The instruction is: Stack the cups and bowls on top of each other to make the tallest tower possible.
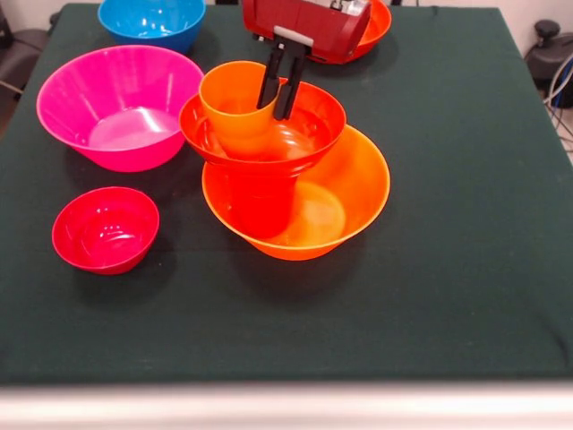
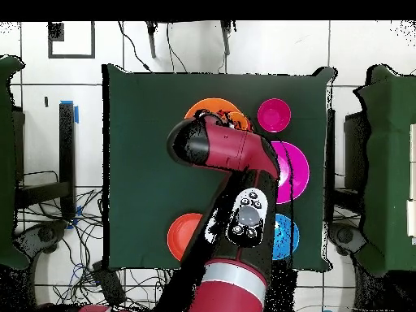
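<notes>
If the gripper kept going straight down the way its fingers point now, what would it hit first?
Most likely the glossy orange plastic cup: the gripper straddles its rim, so its palm would meet that rim first. One finger points toward the floor of the red-orange bowl holding the cup, though depth is unclear.

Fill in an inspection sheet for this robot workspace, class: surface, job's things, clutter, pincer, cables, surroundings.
Surface: dark green cloth-covered table.
Job's things: glossy orange plastic cup sits in a red-orange plastic bowl, raised over the wide orange plastic bowl. Apart from them: wide pink plastic bowl, small crimson plastic bowl, blue plastic bowl, another red-orange bowl partly behind the arm.
Clutter: nothing seen.
Pincer: black pincer closed, one finger inside the orange cup's rim, one outside.
Cables: black cables on the floor beside the table.
Surroundings: white tiled floor, other green tables at the sides.
</notes>
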### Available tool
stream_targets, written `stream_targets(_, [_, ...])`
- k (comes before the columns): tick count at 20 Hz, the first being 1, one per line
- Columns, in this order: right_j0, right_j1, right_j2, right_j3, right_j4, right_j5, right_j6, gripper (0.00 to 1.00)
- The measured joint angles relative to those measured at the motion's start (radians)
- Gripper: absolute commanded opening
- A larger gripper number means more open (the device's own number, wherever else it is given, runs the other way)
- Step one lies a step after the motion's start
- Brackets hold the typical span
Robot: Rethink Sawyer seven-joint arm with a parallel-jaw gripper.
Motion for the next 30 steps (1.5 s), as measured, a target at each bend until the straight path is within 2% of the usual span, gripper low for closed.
stream_targets(11, [0.016, 0.002, -0.009, 0.000, 0.030, 0.000, 0.000, 0.00])
stream_targets(12, [0.020, 0.002, -0.011, 0.000, 0.034, 0.000, 0.000, 1.00])
stream_targets(30, [0.030, 0.002, -0.013, -0.001, 0.046, 0.000, 0.000, 1.00])
